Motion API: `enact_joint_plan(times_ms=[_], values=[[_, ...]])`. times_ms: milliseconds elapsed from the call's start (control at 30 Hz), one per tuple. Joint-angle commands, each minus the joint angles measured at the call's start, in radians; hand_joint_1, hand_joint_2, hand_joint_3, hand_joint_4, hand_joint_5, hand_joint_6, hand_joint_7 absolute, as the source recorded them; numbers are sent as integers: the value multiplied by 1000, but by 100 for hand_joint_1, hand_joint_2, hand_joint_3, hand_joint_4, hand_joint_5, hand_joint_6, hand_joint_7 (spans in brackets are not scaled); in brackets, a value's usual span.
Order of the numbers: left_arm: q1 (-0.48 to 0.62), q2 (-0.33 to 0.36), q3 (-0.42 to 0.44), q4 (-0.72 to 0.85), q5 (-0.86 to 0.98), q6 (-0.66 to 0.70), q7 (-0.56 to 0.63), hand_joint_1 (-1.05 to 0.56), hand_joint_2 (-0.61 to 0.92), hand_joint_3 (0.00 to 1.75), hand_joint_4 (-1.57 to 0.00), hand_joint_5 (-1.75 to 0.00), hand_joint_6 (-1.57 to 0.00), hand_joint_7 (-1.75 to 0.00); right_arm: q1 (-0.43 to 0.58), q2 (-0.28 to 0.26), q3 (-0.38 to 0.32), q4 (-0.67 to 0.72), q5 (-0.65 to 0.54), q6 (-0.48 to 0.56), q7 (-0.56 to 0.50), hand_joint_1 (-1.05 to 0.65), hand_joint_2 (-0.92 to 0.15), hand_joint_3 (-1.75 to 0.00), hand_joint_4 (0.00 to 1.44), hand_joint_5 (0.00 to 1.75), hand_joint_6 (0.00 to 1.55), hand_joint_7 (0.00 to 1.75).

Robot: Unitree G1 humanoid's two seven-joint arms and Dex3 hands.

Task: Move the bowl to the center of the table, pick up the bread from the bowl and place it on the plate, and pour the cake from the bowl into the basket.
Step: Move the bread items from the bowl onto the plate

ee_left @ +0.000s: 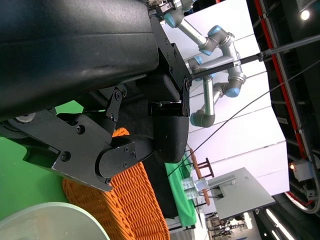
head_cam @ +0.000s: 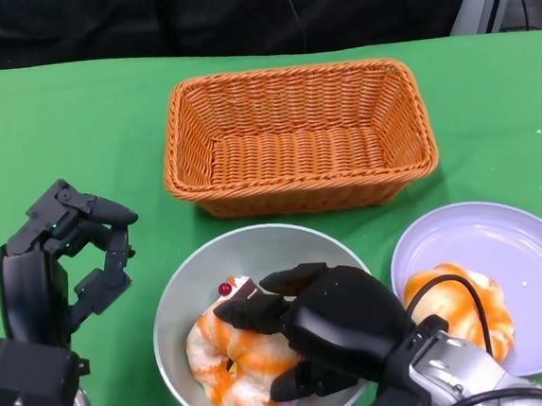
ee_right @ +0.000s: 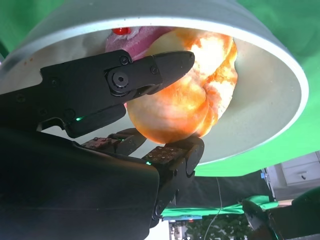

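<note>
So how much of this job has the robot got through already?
One bread already lies on the plate, and the bowl sits in front of the basket. The right hand is now reaching for a second bread in the bowl. Left to do: plate it, then pour the cake into the basket.

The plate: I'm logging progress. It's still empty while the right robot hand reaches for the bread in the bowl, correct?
Not quite. The plate already holds a bread piece, as the head view shows. The right robot hand is indeed reaching for bread in the bowl.
</note>
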Motion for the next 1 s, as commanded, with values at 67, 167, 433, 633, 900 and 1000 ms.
enact_joint_plan(times_ms=[67, 167, 433, 633, 900, 1000], values=[[-1, 4, 6, -18, 0, -8, 18, -13, 67, 84, -74, -164, -76, -131, 0, -1, 10, 25, 23, 17, 60, -71, -92, -2, 48, 4, 48, 1], [-2, 2, 6, -19, -4, -5, 17, -12, 66, 84, -74, -165, -76, -132, -7, 0, 5, 35, 66, 9, 106, -66, -92, -3, 58, 7, 50, 1], [-5, 6, 6, -7, 13, -18, 30, -11, 67, 84, -75, -164, -75, -134, -47, 1, -18, 149, 198, -136, 72, -27, -92, -8, 106, 25, 81, 7], [-8, 4, 6, 1, -3, -22, 20, -11, 67, 83, -75, -163, -76, -132, -63, 16, -22, 220, 226, -201, 6, -25, -92, -4, 97, 67, 110, 4], [-8, 5, 6, 4, 4, -26, 25, -12, 66, 85, -75, -164, -77, -130, -63, 36, -35, 283, 237, -277, -99, -22, -92, 0, 83, 106, 115, 2], [-9, 5, 6, 5, 5, -27, 26, -12, 65, 85, -75, -164, -77, -131, -66, 39, -36, 304, 231, -297, -134, -22, -92, 0, 83, 107, 116, 2]])
